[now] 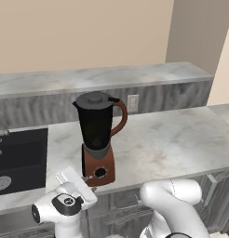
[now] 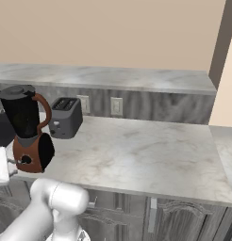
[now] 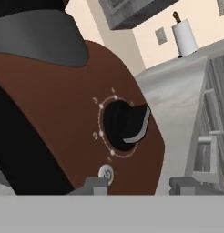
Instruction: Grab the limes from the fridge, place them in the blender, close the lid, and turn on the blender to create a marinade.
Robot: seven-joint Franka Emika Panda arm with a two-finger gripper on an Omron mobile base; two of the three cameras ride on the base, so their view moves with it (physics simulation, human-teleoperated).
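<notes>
The blender [image 1: 95, 125] stands near the counter's front edge, a dark jug on a reddish-brown base [image 1: 107, 163]. The dark lid [image 1: 94, 98] sits on the jug's top. My gripper [image 1: 88, 178] is low in front of the base, just left of the round knob [image 1: 100, 172]. In the hand view the knob [image 3: 125, 125] is close ahead, its pointer up and to the right. The gripper [image 3: 141, 185] sits below it, its fingertips [image 3: 96, 184] apart with nothing between them. From the right, the blender [image 2: 26, 127] is at far left. The limes and the fridge are out of view.
A grey toaster [image 2: 65, 117] stands behind and to the right of the blender. A dark sink [image 1: 18, 160] lies to its left. The marble counter [image 1: 172, 139] stretches right, with a raised ledge [image 1: 111, 76] and wall outlets [image 2: 116, 106] behind. A paper towel roll [image 3: 185, 36] stands far off.
</notes>
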